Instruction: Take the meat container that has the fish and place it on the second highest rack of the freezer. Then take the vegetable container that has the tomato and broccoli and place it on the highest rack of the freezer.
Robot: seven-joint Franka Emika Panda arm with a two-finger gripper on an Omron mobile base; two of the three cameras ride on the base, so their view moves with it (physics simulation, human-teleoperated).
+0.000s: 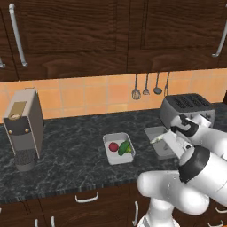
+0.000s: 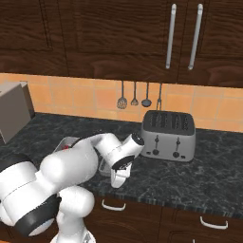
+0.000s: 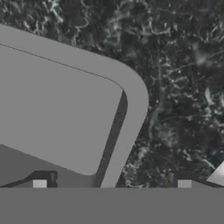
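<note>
Because the fish goes first, the end effector (image 3: 111, 183), spread wide and holding nothing, straddles the meat container's (image 3: 65, 109) rim at the vegetable container's (image 1: 118, 148) three o'clock on the counter (image 1: 66, 155).

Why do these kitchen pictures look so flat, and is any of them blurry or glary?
Left base view: even rendered light, only a faint shadow under the grey box-shaped coffee machine. Right base view: soft sheen on the silver four-slot toaster, no glare. Hand view: the pale grey tray rim so close it looks soft-edged against the dark marbled counter.
</note>
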